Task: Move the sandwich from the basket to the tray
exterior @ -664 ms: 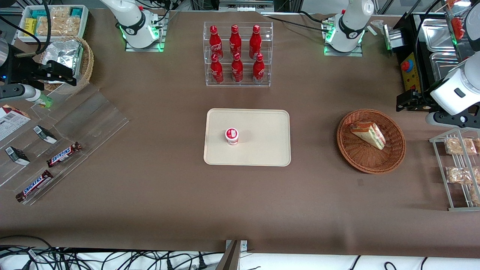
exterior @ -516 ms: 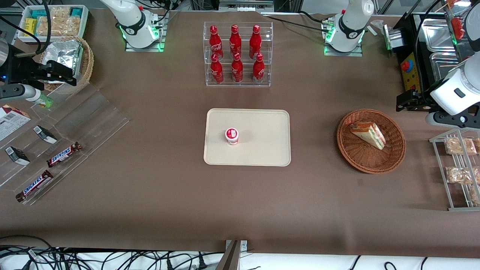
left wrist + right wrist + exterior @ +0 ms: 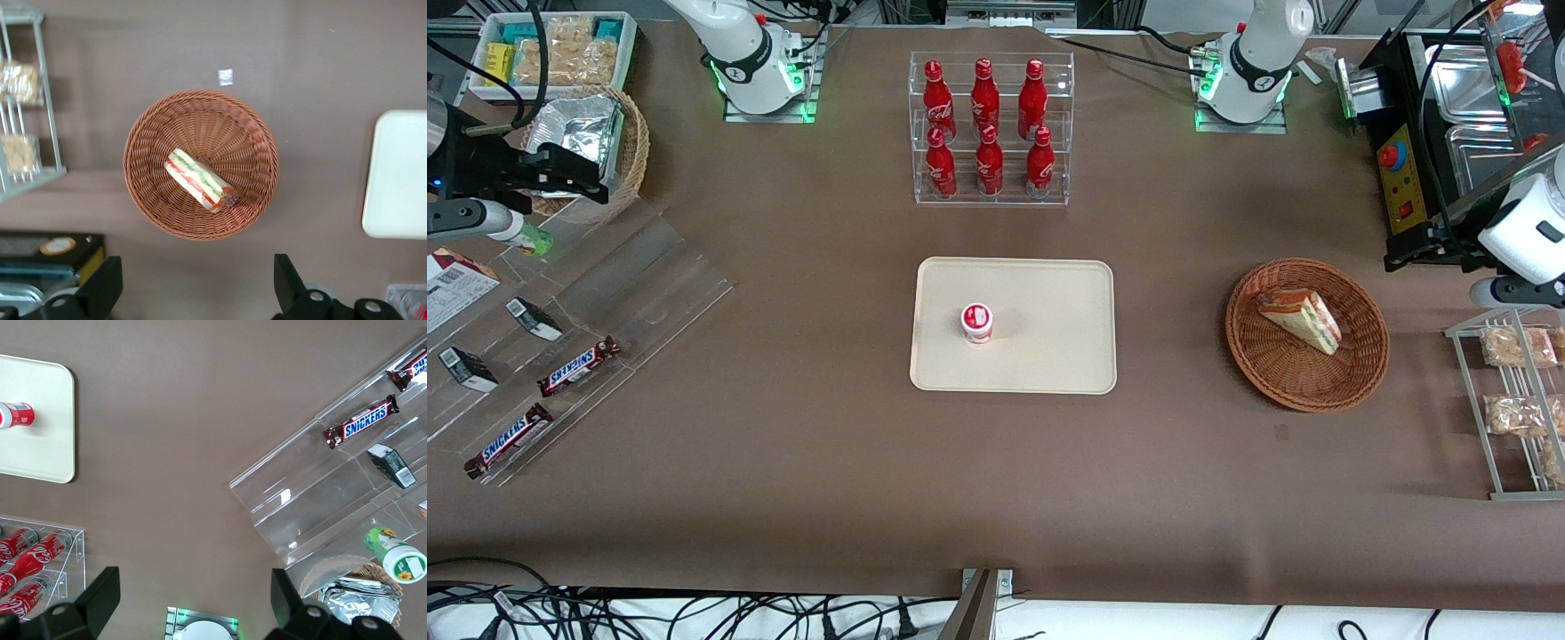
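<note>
Claw (image 3: pixel 193 293) held high with fingers spread wide, empty; sandwich (image 3: pixel 199 180) in basket (image 3: pixel 153 140) below, best gripped across its slanted bread faces

Wrapped sandwich (image 3: pixel 1301 319) in wicker basket (image 3: pixel 1263 364), apart from tray (image 3: pixel 1049 356).

1. My left arm reaches in at the working end of the table, its white wrist at about three o'clock in the front view.
2. My gripper (image 3: pixel 193 293) hangs high, pointing straight down.
3. Its two black fingers (image 3: pixel 100 287) are spread wide apart, holding nothing.
</note>
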